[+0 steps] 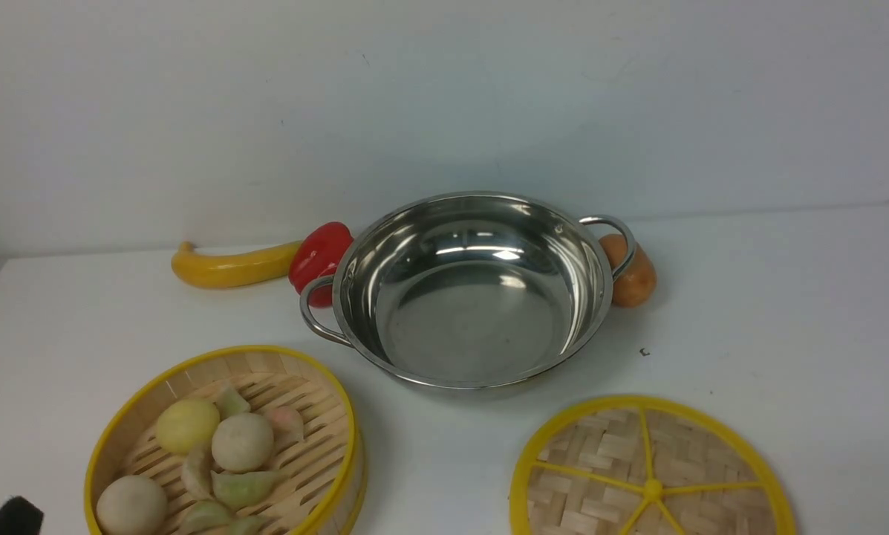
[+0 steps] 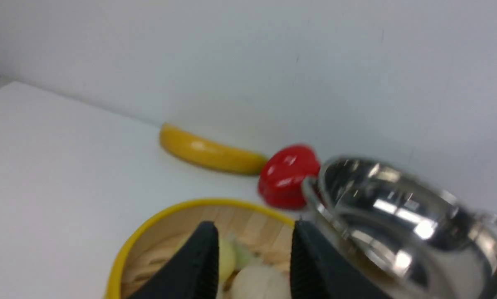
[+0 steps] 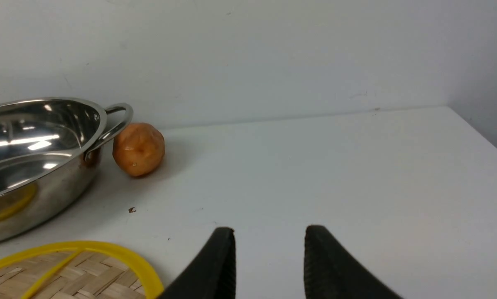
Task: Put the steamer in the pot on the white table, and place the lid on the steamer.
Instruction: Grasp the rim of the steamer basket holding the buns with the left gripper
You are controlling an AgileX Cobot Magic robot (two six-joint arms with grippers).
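Now, on the white table (image 1: 786, 312) the pot (image 1: 474, 327) stands empty, the steamer (image 1: 266, 349) nearer on its left, the lid (image 1: 637, 475) nearer on its right. Left gripper (image 2: 253, 226) and right gripper (image 3: 269, 230), nearer than the pot on either side, gape empty. A one-sided pinch could tilt the steamer and spill buns (image 1: 242, 441) short of the pot.

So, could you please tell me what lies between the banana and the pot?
A red pepper sits between the banana and the pot, clearest in the front view.
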